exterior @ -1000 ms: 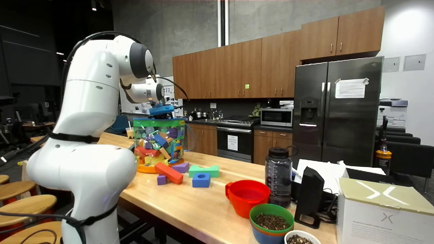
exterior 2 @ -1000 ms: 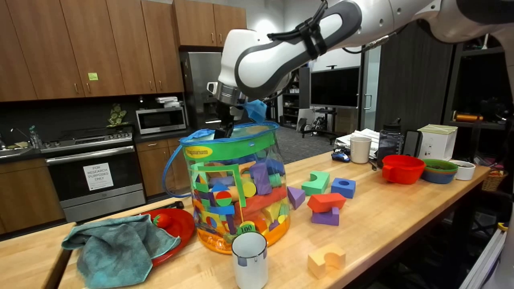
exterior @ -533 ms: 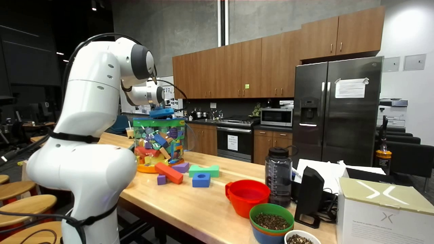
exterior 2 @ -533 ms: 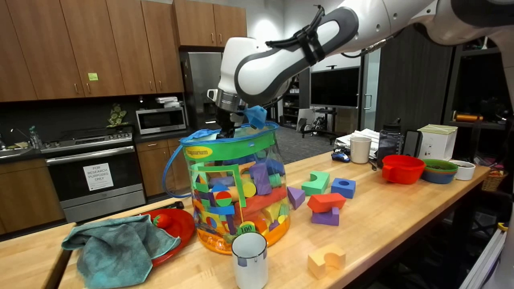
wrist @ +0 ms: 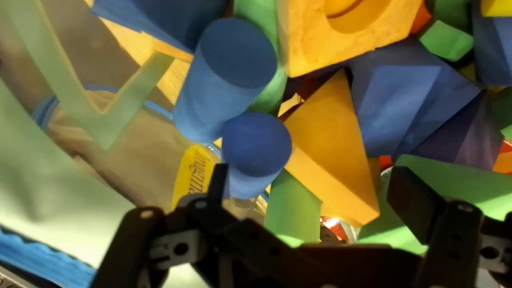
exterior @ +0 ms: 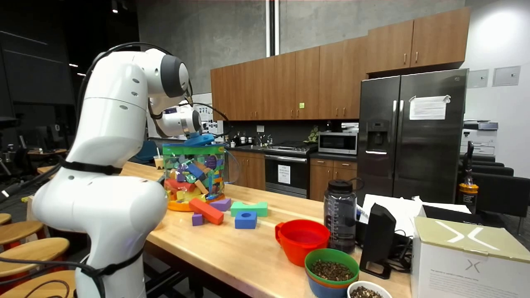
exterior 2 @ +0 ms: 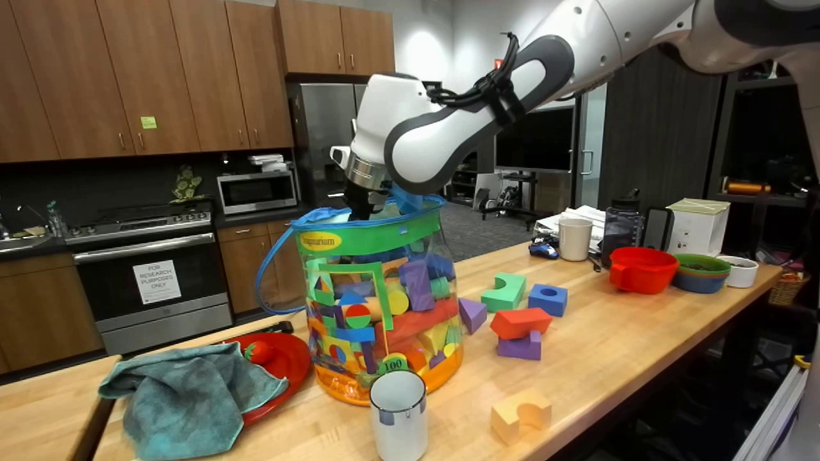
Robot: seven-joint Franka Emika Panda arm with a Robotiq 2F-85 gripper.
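While it stands spread wide — gripper [wrist: 312, 180] inside bag [exterior 2: 378, 238] | orange block [wrist: 332, 136], blue cylinder [wrist: 256, 146] near

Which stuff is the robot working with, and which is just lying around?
Probably the job:
clear block bag
orange wedge seen between the open jaws
blue cylinders

Just lying around:
red cup
water bottle
teal cloth
white mug
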